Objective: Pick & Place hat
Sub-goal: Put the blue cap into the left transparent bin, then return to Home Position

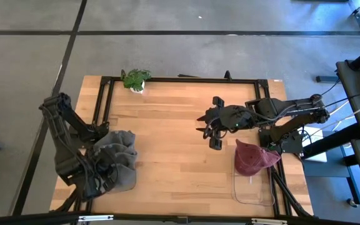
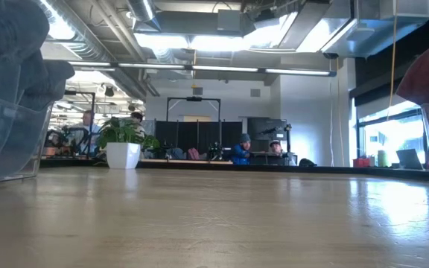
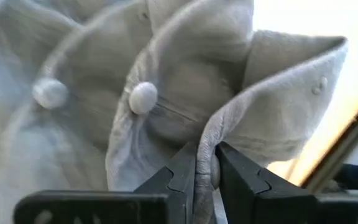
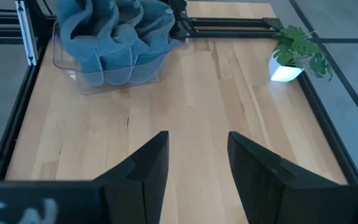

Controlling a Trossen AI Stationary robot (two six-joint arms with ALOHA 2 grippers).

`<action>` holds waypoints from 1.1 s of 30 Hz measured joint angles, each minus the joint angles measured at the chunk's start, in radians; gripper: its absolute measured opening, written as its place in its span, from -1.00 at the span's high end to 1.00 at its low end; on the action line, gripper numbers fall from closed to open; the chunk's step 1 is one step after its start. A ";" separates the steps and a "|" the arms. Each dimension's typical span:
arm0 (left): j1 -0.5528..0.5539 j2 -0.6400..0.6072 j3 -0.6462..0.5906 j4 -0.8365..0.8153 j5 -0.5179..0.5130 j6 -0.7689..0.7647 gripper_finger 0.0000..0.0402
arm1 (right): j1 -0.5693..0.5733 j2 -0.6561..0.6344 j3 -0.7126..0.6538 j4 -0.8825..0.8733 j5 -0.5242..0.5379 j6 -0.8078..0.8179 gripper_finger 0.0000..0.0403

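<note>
Only the left hand [image 3: 205, 171] wrist view shows its pinch on a grey hat [image 3: 229, 106].

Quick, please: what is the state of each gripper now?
Left gripper: closed on a grey hat in the bin.
Right gripper: open, empty, above the table.

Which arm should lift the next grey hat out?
Left. The left gripper is already pinched on a grey hat in its bin, while the right gripper hangs open over mid-table.

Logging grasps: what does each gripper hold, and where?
Left gripper pinches a folded edge of a grey fabric hat. Right gripper is open, empty.
</note>
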 joint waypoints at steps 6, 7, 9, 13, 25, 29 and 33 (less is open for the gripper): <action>0.026 -0.014 0.000 -0.071 -0.009 0.042 0.68 | 0.000 0.000 0.000 -0.001 0.000 0.000 0.18; 0.031 -0.015 0.000 -0.091 -0.008 0.036 0.68 | 0.000 0.000 0.000 -0.001 0.000 0.000 0.18; 0.040 -0.015 0.000 -0.111 -0.007 0.035 0.66 | 0.000 0.000 0.000 -0.001 0.000 0.000 0.18; 0.065 -0.023 0.000 -0.108 -0.007 0.049 0.54 | 0.000 0.000 0.000 -0.002 0.000 0.000 0.18; 0.075 -0.083 0.084 -0.109 -0.234 0.080 -0.05 | 0.000 -0.019 0.000 -0.084 0.001 -0.104 0.18; 0.083 -0.134 0.139 -0.108 -0.298 0.179 -0.07 | 0.000 -0.036 0.001 -0.096 -0.007 -0.002 0.18; 0.092 -0.163 0.143 -0.057 -0.494 0.189 -0.05 | 0.000 -0.061 -0.017 -0.148 -0.015 0.047 0.18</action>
